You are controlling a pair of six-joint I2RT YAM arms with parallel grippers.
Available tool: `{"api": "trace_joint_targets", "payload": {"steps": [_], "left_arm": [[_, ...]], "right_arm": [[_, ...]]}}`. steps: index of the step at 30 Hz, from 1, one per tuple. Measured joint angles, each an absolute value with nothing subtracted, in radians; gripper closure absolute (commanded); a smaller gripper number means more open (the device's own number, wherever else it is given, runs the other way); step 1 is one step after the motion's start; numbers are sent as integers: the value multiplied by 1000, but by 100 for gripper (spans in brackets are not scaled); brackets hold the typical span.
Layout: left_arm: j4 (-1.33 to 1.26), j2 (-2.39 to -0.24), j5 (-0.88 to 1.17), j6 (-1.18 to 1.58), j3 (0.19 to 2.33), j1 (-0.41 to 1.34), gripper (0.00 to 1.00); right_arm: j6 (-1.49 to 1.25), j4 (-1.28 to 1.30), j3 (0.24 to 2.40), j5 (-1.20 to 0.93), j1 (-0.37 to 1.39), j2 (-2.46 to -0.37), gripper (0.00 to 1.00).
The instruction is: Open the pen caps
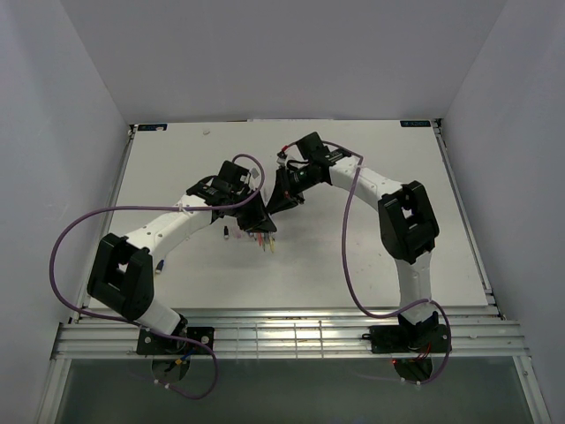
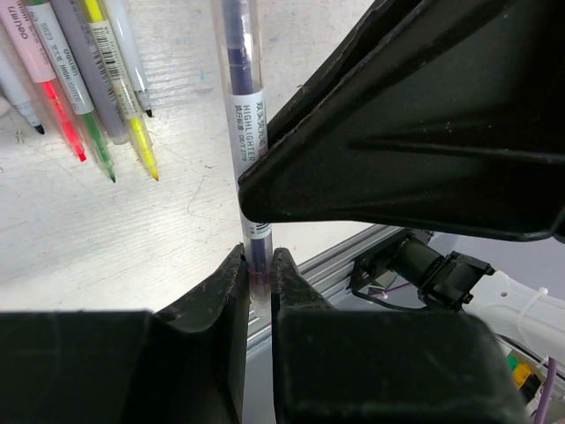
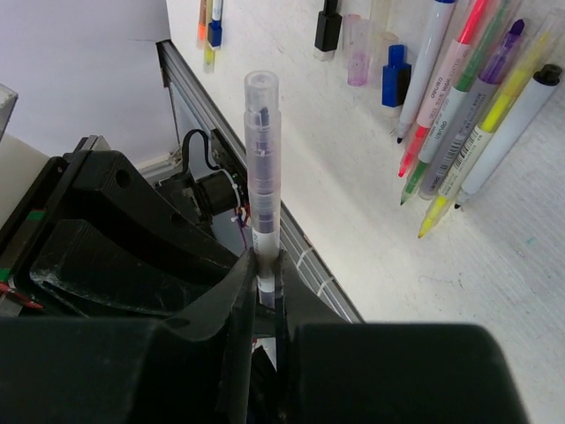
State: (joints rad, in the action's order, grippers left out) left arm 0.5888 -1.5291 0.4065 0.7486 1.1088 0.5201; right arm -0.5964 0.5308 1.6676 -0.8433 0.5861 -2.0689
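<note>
One purple highlighter pen [image 3: 263, 168] with a white label is held off the table between both grippers. My left gripper [image 2: 258, 269] is shut on its near end, a clear cap [image 2: 257, 281] with purple showing inside. The right gripper [image 3: 267, 265] is shut on the pen's labelled barrel [image 2: 245, 124] just beyond, its black fingers [image 2: 353, 150] crossing the left wrist view. The pen's other end carries a second clear cap [image 3: 262, 93] and sticks out free. In the top view the two grippers [image 1: 267, 212] meet at the table's middle.
Several uncapped pens [image 3: 459, 124] in pink, green, grey and yellow lie side by side on the white table [image 2: 106, 230], also seen as loose pens [image 1: 262, 240]. Loose caps lie nearby: black [image 3: 327, 26], clear pink [image 3: 357, 40], blue [image 3: 396, 71]. The table's metal front rail [image 2: 335, 256] runs close by.
</note>
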Motion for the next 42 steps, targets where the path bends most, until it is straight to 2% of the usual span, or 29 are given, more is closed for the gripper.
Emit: {"api": "trace_joint_targets", "payload": {"steps": [7,16,20,24,31,36,42], "left_arm": [[573,-1501,382,748,1071,516,100],[414,-1381,242,770,928,491,100],[443,-1298,317,780,853,564,100],[467,-1252,360,794,794,608,100],[555,-1203,279,808,788,603,100],[638,-1269,190,764,874,570,100],[674,-1323,110,725,876,477,100]], "right_arm": [[-609,537,1702,-841,599,-2100,92],[-716,645,1979,-891,601,-2292,92],[-794,559,2127,-831,562,-2355,92],[-827,492,2181,-802,494,-2358,92],[-763,484,2000,-746,461,-2306,92],[-629,561,1826,-703,482,-2223,92],[-514,611,1625,-682,488,-2075,92]]}}
